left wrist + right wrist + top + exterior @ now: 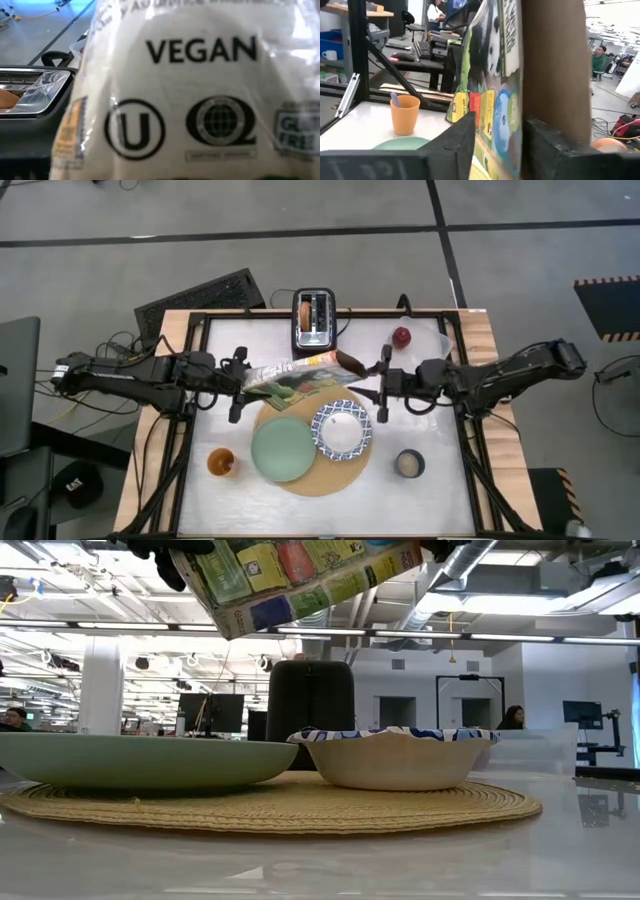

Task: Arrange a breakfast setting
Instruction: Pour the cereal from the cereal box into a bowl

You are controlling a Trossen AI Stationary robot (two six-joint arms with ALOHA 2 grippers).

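Observation:
The panda-printed cereal box [300,375] hangs tilted in the air above the far part of the round tan mat [335,480], between my two grippers. My left gripper [248,383] is at its left end and my right gripper [372,383] at its right end with the brown flap. The pale green plate [283,450] and the patterned bowl [342,428] rest on the mat. The orange cup [221,463] and the dark mug [410,464] stand near the mat. The bagel [303,311] sticks in the toaster. The red apple [401,337] lies at the far right. I see a spoon handle in the orange cup. My left gripper is at the box's left end [255,380], level from the table's left. The box fills the left wrist view [200,100] and hides the fingers, so the kind of hold does not show. My right gripper is closing on the box's printed wall [492,135] between its two fingers [465,145], at the open end beside the brown flap [552,65]. It comes level from the table's right. The box is lifted clear and tilted.
The black toaster [313,320] stands at the far middle, close behind the box. A clear container [440,340] sits by the apple. A keyboard [200,300] lies beyond the far left corner. There is bare table near the front edge.

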